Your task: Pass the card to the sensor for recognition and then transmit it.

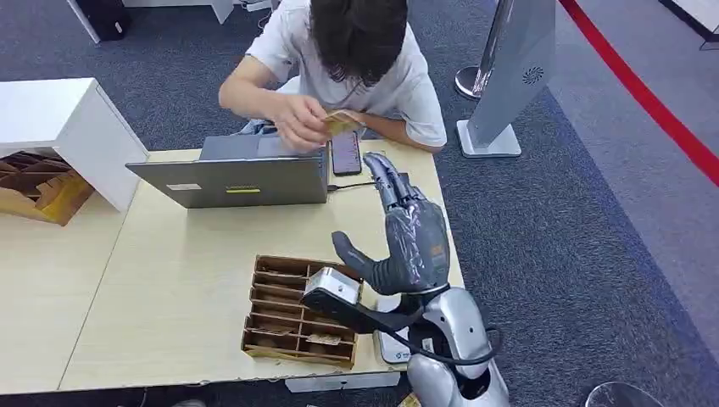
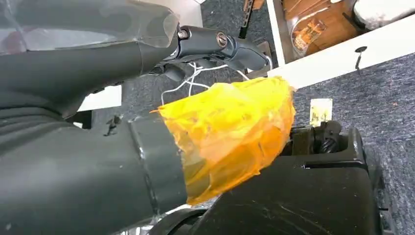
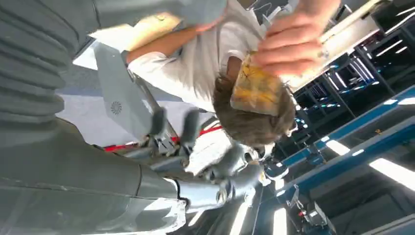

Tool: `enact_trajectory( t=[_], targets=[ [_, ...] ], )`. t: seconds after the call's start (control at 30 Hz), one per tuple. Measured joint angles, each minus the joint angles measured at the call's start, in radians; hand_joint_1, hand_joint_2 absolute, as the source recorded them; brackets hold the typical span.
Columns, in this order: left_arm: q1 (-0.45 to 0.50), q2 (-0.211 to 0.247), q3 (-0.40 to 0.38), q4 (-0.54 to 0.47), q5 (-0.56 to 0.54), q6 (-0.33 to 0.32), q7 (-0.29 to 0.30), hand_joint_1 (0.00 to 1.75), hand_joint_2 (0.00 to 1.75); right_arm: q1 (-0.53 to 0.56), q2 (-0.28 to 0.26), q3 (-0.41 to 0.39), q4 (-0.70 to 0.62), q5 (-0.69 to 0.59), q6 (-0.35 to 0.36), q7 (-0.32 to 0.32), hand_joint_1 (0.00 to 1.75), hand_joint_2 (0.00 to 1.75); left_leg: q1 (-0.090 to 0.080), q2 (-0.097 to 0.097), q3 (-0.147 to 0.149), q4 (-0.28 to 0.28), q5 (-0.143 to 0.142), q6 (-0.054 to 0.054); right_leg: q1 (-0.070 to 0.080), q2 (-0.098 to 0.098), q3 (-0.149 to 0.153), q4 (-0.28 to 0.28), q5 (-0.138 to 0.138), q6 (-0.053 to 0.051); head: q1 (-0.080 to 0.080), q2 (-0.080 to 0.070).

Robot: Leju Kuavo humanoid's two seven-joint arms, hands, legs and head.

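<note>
A person seated at the far side of the table pinches the yellowish card (image 1: 342,122) in their fingers, above a dark phone (image 1: 345,153). The right wrist view shows the same card (image 3: 257,91) under the person's hand (image 3: 288,44). My right hand (image 1: 409,233) is raised over the table's right part, fingers stretched toward the person, thumb apart, nothing in it. A short gap separates its fingertips (image 1: 376,163) from the card. A white sensor pad (image 1: 388,343) lies under my right forearm near the front edge. My left hand (image 2: 147,54) hangs low, its orange-taped thumb (image 2: 230,127) apart from the fingers, holding nothing.
An open grey laptop (image 1: 233,180) stands at the table's far middle. A wooden tray (image 1: 297,312) with several slots sits near the front edge. A white cabinet (image 1: 59,119) stands at the left, a grey stand (image 1: 509,76) and a red barrier belt (image 1: 653,102) at the right.
</note>
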Motion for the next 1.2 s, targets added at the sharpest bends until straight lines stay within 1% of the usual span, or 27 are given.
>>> enact_trajectory(
  t=[0.27, 0.47, 0.63, 0.77, 0.9, 0.93, 1.07, 1.2],
  targets=[
    [0.002, 0.003, 0.002, 0.0, 0.01, 0.02, 0.014, 0.0, 0.0, 0.047, -0.008, 0.032, -0.09, -0.01, 0.016, -0.012, 0.0, 0.0, 0.0, 0.0, 0.0, 0.0, 0.0, 0.0, 0.0, 0.0, 0.0, 0.0, 0.0, 0.0, 0.0, 0.0],
    [0.009, 0.01, 0.012, 0.0, 0.023, 0.044, 0.024, 0.0, 0.0, 0.108, -0.024, 0.034, -0.174, -0.045, 0.018, -0.018, 0.0, 0.0, 0.0, 0.0, 0.0, 0.0, 0.0, 0.0, 0.0, 0.0, 0.0, 0.0, 0.0, 0.0, 0.0, 0.0],
    [0.02, 0.013, 0.028, 0.0, 0.044, 0.069, 0.035, 0.0, 0.0, 0.19, -0.037, 0.011, -0.25, -0.084, 0.036, -0.049, 0.0, 0.0, 0.0, 0.0, 0.0, 0.0, 0.0, 0.0, 0.0, 0.0, 0.0, 0.0, 0.0, 0.0, 0.0, 0.0],
    [0.022, 0.017, 0.034, 0.0, 0.05, 0.074, 0.036, 0.0, 0.0, 0.23, -0.047, -0.006, -0.291, -0.085, 0.038, -0.057, 0.0, 0.0, 0.0, 0.0, 0.0, 0.0, 0.0, 0.0, 0.0, 0.0, 0.0, 0.0, 0.0, 0.0, 0.0, 0.0],
    [0.026, 0.018, 0.037, 0.0, 0.069, 0.092, 0.042, 0.0, 0.0, 0.265, -0.051, -0.018, -0.318, -0.085, 0.072, -0.076, 0.0, 0.0, 0.0, 0.0, 0.0, 0.0, 0.0, 0.0, 0.0, 0.0, 0.0, 0.0, 0.0, 0.0, 0.0, 0.0],
    [0.028, 0.018, 0.039, 0.0, 0.074, 0.097, 0.042, 0.0, 0.0, 0.276, -0.052, -0.019, -0.324, -0.085, 0.079, -0.082, 0.0, 1.75, 0.0, 0.0, 0.0, 0.0, 0.0, 0.0, 0.0, 0.0, 0.0, 0.0, 0.0, 0.0, 0.0, 0.0],
    [0.033, 0.018, 0.044, 0.002, 0.091, 0.11, 0.042, 0.0, 0.0, 0.306, -0.056, -0.022, -0.334, -0.082, 0.114, -0.102, 0.0, 1.75, 0.0, 0.0, 0.0, 0.0, 0.0, 0.0, 0.0, 0.0, 0.0, 0.0, 0.0, 0.0, 0.0, 0.0],
    [0.034, 0.018, 0.044, 0.003, 0.099, 0.114, 0.042, 0.0, 0.0, 0.319, -0.056, -0.023, -0.333, -0.076, 0.123, -0.105, 0.0, 1.75, 0.0, 0.0, 0.0, 0.0, 0.0, 0.0, 0.0, 0.0, 0.0, 0.0, 0.0, 0.0, 0.0, 0.0]
  ],
)
